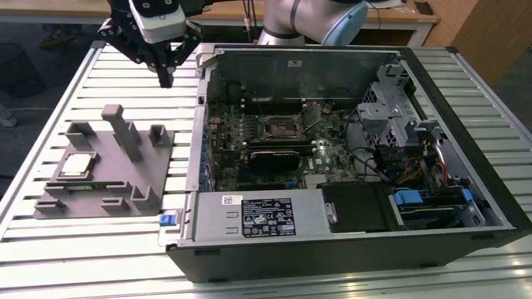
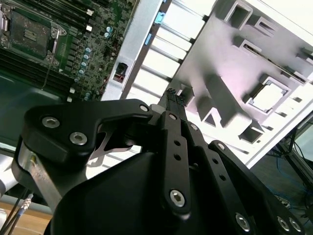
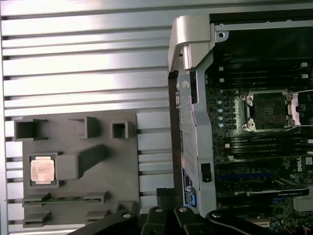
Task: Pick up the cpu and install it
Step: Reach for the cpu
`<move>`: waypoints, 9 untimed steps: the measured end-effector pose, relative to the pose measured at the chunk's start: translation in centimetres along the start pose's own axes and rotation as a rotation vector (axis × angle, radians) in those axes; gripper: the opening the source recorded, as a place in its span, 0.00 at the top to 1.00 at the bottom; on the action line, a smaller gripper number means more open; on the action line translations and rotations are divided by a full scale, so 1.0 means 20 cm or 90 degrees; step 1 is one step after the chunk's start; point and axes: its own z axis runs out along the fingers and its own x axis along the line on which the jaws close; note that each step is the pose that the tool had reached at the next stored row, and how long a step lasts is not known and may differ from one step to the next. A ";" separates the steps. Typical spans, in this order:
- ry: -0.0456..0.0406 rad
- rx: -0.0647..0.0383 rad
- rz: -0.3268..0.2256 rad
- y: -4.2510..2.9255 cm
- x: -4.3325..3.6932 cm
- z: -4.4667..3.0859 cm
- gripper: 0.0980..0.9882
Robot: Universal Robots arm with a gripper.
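cpu (image 1: 76, 164) seated in grey holder (image 1: 108, 174), end effector (image 1: 166, 80) well apart

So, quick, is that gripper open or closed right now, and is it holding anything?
The gripper: closed, holding nothing. The cpu lies in the grey holder, apart from it.

We see our arm (image 1: 293, 18) as a smooth silvery tube with a pale blue-grey joint cap. Our gripper (image 1: 166, 80) is matte black, built of flat linkage bars pinned with round silver screws (image 2: 177, 197), tapering to narrow ribbed fingertips (image 2: 172, 98). A white housing (image 1: 158, 15) sits above it, and thin cables (image 2: 14, 215) trail at its base
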 end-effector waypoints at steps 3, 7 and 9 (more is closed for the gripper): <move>0.0003 0.000 0.000 -0.001 0.010 0.001 0.99; 0.0005 0.000 0.000 -0.002 0.025 0.003 0.99; 0.0006 0.000 0.000 -0.003 0.031 0.003 0.99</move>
